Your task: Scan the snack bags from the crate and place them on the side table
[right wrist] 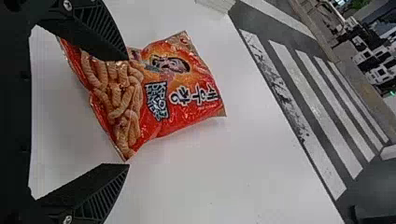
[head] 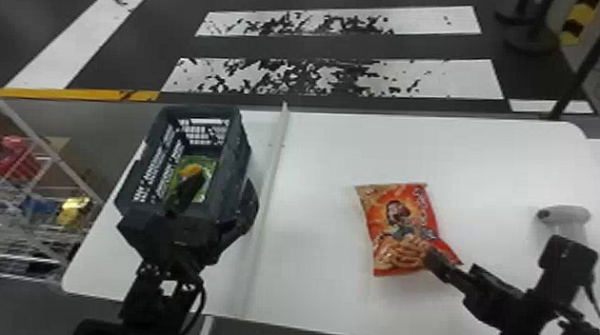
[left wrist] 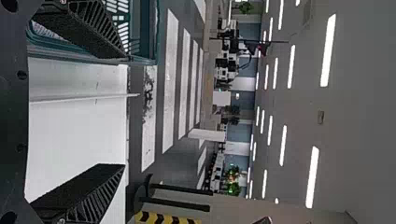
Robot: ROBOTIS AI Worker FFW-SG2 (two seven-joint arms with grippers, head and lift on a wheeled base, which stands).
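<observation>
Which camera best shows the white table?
The head view, which spans the white table from crate to snack bag. The left wrist view gives a part beside the crate; the right wrist view, the surface around the snack bag.

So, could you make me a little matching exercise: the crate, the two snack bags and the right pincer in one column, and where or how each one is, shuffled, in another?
1. Crate
2. Red snack bag
3. Green snack bag
4. Right pincer

A. Wide open
B. Inside something with holes in its walls
C. Standing on the left part of the white table
D. Lying flat on the table

Right pairs: 1-C, 2-D, 3-B, 4-A
</observation>
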